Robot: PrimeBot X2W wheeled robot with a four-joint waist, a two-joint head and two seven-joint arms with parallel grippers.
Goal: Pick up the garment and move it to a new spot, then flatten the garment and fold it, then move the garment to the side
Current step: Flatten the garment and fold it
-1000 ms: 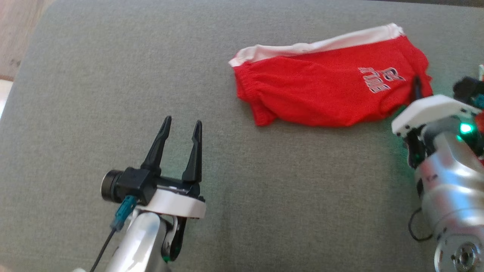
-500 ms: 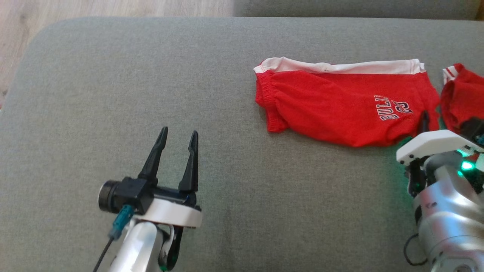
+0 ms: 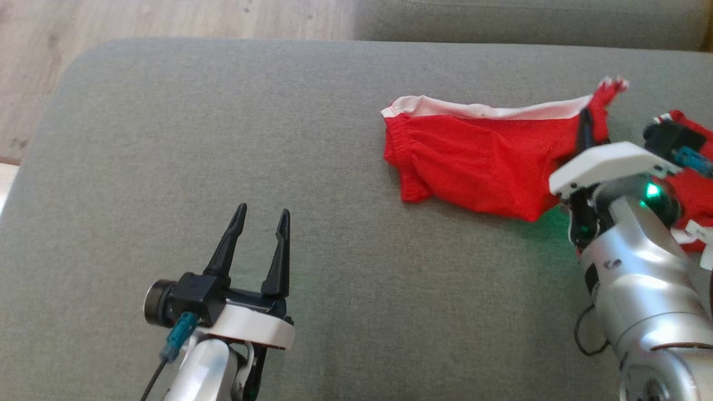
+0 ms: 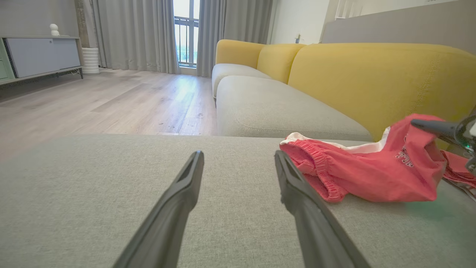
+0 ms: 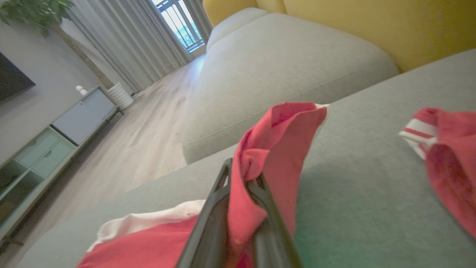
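Observation:
The garment (image 3: 479, 167) is a pair of red shorts with a white strip along the far side, lying on the grey cushion (image 3: 334, 167) right of centre. My right gripper (image 3: 584, 125) is shut on its right end and holds that end raised off the cushion, while the left part still rests on the fabric. In the right wrist view the red cloth (image 5: 275, 149) is pinched between the closed fingers (image 5: 241, 178) and bunches above them. My left gripper (image 3: 259, 220) stands open over bare cushion, well left of the garment (image 4: 357, 171), with nothing between its fingertips (image 4: 238, 156).
A second red piece with white stripes (image 3: 690, 184) lies at the far right, close beside my right arm (image 5: 450, 156). Wooden floor (image 3: 167, 16) lies beyond the cushion's left and far edges. A yellow sofa back (image 4: 372, 74) rises behind the garment.
The head camera has shifted. My right gripper has lifted the garment's right end and carried it toward the far edge, folding the printed logo out of the head view. The left gripper stays open.

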